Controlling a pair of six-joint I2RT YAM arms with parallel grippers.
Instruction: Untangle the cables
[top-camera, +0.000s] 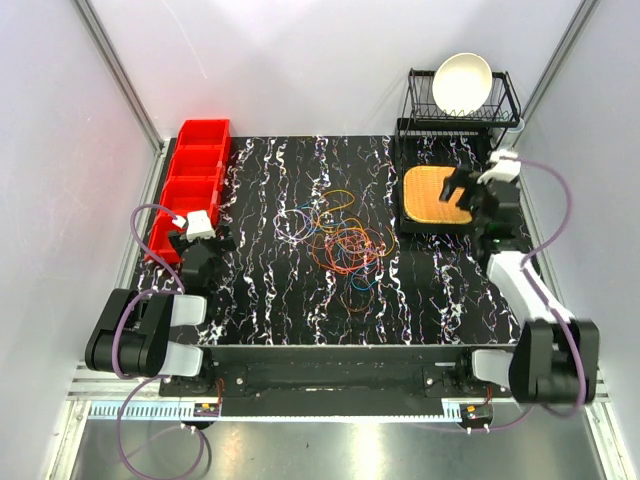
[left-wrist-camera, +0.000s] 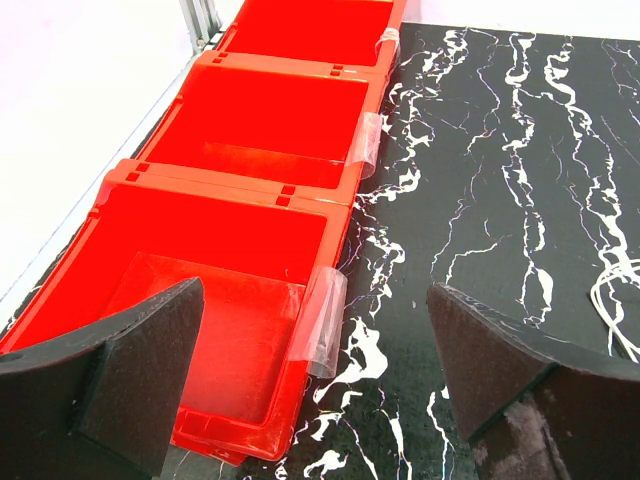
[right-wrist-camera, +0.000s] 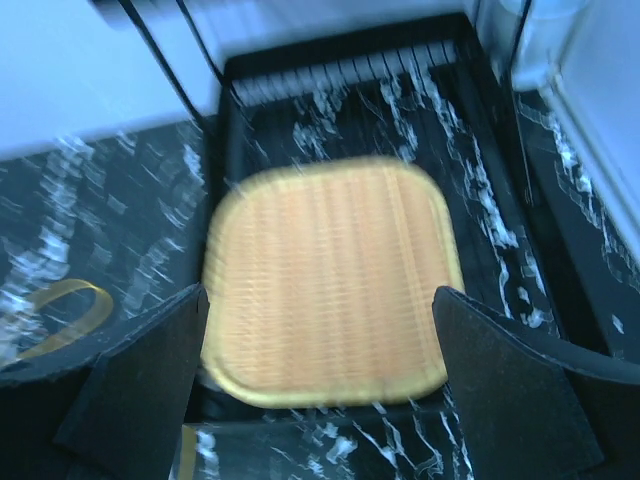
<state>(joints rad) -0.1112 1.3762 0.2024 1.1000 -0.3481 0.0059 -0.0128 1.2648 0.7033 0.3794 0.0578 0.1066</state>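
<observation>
The cables (top-camera: 340, 235) lie as a loose tangle of orange, yellow, purple and blue loops in the middle of the black marbled table (top-camera: 270, 290). My left gripper (top-camera: 205, 240) hovers at the table's left side, well clear of the tangle. In its wrist view the left gripper (left-wrist-camera: 314, 305) stands open and empty above the bin's edge, with a pale cable loop (left-wrist-camera: 622, 300) at the right border. My right gripper (top-camera: 458, 190) is at the back right, open and empty over the woven mat. The right gripper (right-wrist-camera: 320, 300) frames the mat, and a yellow cable (right-wrist-camera: 60, 310) shows at the left.
A row of red bins (top-camera: 195, 175) lines the left edge; the bins (left-wrist-camera: 250, 230) are empty, with clear tape on their sides. A woven yellow mat (top-camera: 437, 195) sits at the back right. Behind it stands a black dish rack (top-camera: 505, 105) holding a white bowl (top-camera: 462, 82).
</observation>
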